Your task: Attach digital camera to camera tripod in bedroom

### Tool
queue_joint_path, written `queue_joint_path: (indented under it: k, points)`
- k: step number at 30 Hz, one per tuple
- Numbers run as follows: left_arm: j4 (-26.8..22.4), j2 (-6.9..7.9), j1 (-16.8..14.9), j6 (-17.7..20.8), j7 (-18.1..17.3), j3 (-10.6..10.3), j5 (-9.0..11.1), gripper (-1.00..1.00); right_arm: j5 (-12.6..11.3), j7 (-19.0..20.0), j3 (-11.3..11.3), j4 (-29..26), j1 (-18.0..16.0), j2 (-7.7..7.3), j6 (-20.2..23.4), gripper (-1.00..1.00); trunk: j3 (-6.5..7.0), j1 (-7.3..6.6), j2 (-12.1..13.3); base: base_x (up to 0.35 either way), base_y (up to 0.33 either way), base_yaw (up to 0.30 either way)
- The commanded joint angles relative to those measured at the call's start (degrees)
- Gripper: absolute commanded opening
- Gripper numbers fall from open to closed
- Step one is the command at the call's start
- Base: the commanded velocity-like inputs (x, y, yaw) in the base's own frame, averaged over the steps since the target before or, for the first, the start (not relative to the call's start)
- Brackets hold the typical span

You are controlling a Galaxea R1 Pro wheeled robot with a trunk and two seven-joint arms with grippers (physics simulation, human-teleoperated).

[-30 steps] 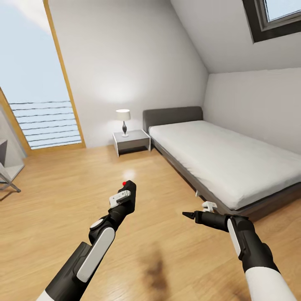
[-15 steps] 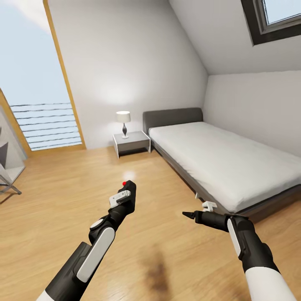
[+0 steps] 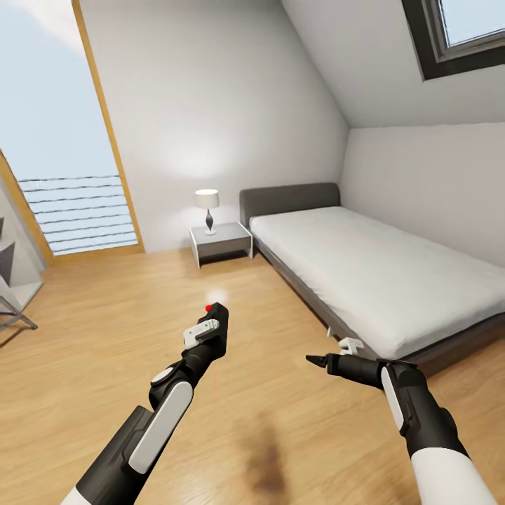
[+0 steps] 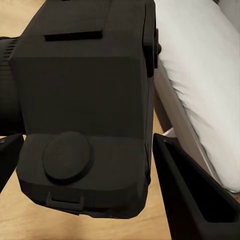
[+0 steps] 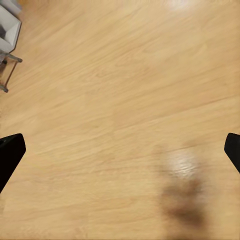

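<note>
The digital camera, black with a tiny red dot on top, is held up over the wood floor by my left gripper, which is shut on it. In the left wrist view the camera's body sits between the two dark fingers. My right gripper hovers over the floor beside the bed; in the right wrist view the right gripper is open, its fingertips far apart with only bare planks between. The camera tripod is out of view.
This is the bedroom: a grey-framed bed with white mattress runs along the right wall, with a nightstand and lamp at its head. A tall glazed door is at left. Grey thin-legged furniture sits at the left edge.
The head view has shifted slightly, so the room sits a little lower and the furniture at the left edge has slid slightly further into view. Both arms hold the same pose.
</note>
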Motion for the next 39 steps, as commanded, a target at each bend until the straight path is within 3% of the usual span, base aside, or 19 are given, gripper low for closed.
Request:
queue_joint_path:
  k: [1,39]
  points:
    - [-0.07,0.04,-0.05,0.13,0.32,-0.11,0.26,-1.0,0.52,0.52,-0.14,-0.05,-0.05,0.04,0.2,1.0,0.13,-0.23,0.39,0.0,0.0,0.0]
    - [0.13,0.04,-0.05,0.08,0.39,-0.08,0.43,-1.0,0.58,0.63,-0.07,-0.23,-0.05,0.07,0.19,1.0,6.95,-8.58,15.63,0.0,0.0,0.0]
